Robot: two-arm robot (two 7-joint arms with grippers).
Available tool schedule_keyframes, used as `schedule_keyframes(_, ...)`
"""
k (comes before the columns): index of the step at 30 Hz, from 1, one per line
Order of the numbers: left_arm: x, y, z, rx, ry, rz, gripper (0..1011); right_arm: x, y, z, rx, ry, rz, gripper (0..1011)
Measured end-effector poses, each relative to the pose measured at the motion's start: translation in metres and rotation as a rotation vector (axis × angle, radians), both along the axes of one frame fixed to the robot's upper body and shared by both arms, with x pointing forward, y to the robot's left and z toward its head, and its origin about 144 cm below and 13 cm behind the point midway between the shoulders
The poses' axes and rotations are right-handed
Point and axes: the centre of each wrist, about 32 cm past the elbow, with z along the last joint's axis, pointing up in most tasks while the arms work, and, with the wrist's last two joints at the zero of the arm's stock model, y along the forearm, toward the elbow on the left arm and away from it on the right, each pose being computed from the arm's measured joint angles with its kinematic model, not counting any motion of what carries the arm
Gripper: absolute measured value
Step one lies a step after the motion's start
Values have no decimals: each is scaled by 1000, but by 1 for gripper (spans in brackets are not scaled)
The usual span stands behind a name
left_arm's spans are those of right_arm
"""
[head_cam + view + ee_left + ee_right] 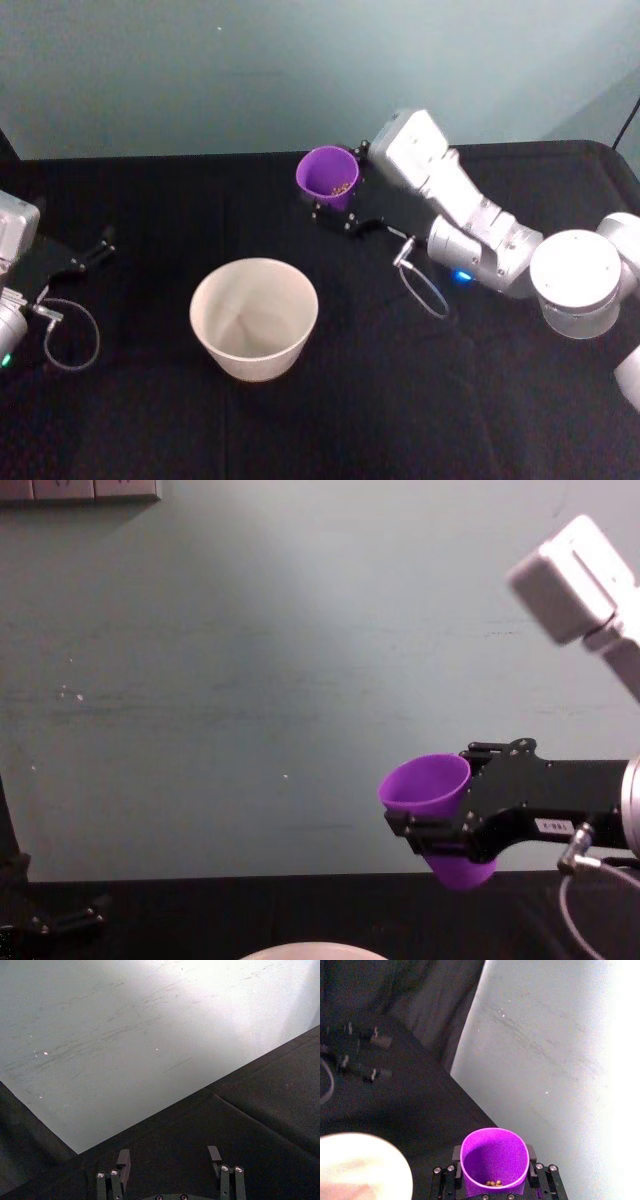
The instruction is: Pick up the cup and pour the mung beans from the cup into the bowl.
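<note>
Right gripper (pixel 341 184) is clamped on the purple cup (pixel 326 175), holding it off the table (pixel 180 210) and slightly tipped, with a few mung beans (pixel 341 187) inside. The cup hangs at about one o'clock from the white bowl (pixel 254 318), well apart, and the bowl looks empty (pick-up done; carry and pour are left). Left gripper (pixel 100 247) rests at the bowl's nine o'clock, spread wide.

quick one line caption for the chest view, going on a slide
Right gripper holds the purple cup aloft, tipped toward the robot's left, with the bowl rim below.
</note>
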Motion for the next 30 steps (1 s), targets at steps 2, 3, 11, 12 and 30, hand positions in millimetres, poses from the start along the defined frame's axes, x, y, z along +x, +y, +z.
schedule_keyframes(2, 0, 0, 0, 0, 0, 0, 1000, -3, 2, 1, -53, -37, -3, 724)
schedule_keyframes(3, 0, 0, 0, 0, 0, 0, 1000, -6, 4, 1, -101, -71, -6, 724)
schedule_keyframes(11, 0, 0, 0, 0, 0, 0, 1000, -16, 18, 2, -308, -201, -4, 724)
schedule_keyframes(12, 0, 0, 0, 0, 0, 0, 1000, -17, 20, 2, -329, -212, -1, 724)
schedule_keyframes(30, 0, 0, 0, 0, 0, 0, 1000, -30, 42, -3, -641, -365, 61, 724)
